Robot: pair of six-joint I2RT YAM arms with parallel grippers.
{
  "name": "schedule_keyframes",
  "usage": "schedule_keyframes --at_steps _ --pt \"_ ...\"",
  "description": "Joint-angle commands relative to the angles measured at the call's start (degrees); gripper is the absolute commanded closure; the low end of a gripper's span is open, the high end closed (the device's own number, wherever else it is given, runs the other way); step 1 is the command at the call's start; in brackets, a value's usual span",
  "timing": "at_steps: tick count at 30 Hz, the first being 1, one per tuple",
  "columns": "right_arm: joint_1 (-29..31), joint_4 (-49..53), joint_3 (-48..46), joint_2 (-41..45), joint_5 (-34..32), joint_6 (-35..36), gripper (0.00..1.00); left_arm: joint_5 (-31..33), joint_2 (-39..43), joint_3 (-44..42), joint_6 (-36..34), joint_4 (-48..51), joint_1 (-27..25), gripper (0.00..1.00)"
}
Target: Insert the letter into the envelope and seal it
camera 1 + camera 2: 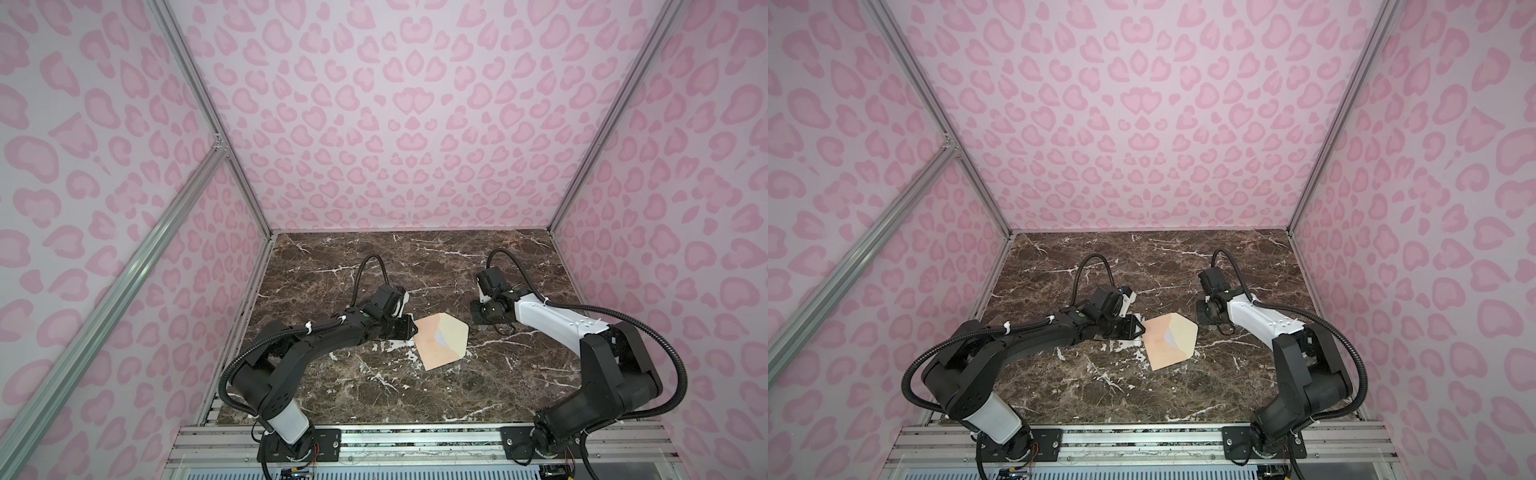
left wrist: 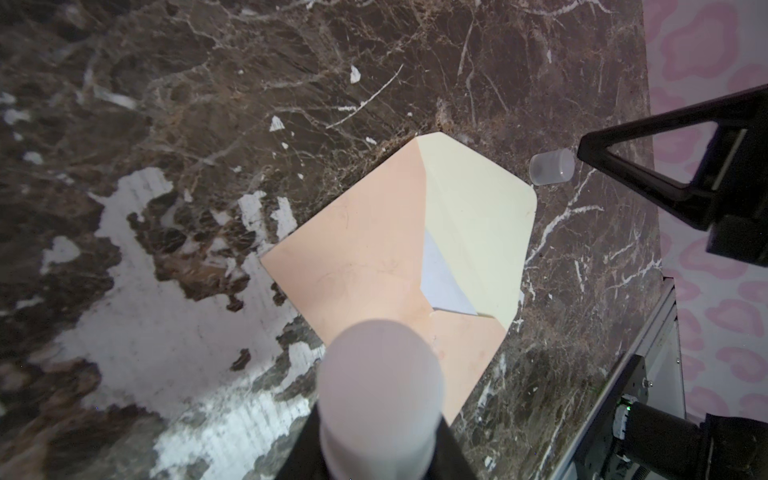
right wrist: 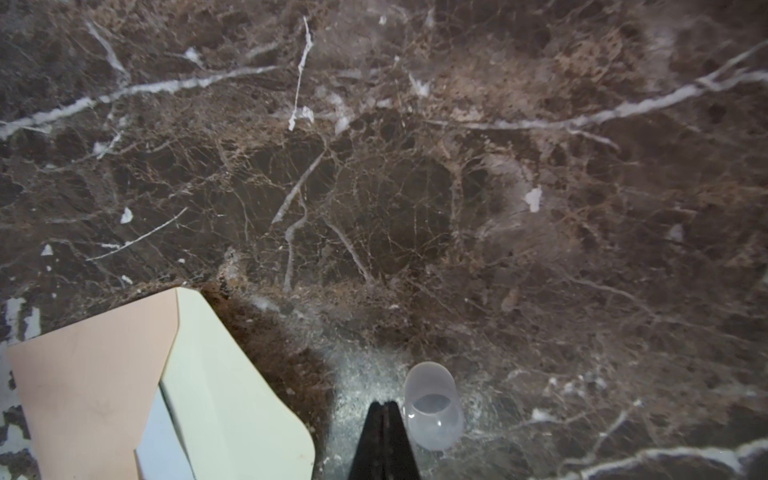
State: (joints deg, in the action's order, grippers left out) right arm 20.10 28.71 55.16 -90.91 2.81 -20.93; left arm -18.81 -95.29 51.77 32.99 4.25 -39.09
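While the left gripper (image 1: 410, 329) clamps the glue stick (image 2: 380, 395) and the right gripper (image 3: 384, 440) sits closed, empty, the envelope (image 1: 428, 347) lies unpinned at lower centre. Gluing strokes could drag it.

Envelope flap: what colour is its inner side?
Flap is pale cream-yellow, unlike the peach envelope body; left wrist view shows it best.
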Motion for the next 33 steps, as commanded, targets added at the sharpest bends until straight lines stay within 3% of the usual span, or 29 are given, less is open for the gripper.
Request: schedule_keyframes --at_steps 1,23,33 --pt "-0.59 0.38 0.35 -1.33 3.64 1.56 1.00 -1.99 -1.33 1.46 -0.56 -1.90 0.53 0.89" --pt "-0.33 3.00 0.25 -4.21 12.77 6.16 1.00 -3.74 -8.20 4.92 -0.65 1.75 2.35 0.89" --pt "3.15 4.85 2.69 -2.49 17.10 6.60 1.00 -5.27 -11.81 6.21 -0.47 2.46 2.35 0.89"
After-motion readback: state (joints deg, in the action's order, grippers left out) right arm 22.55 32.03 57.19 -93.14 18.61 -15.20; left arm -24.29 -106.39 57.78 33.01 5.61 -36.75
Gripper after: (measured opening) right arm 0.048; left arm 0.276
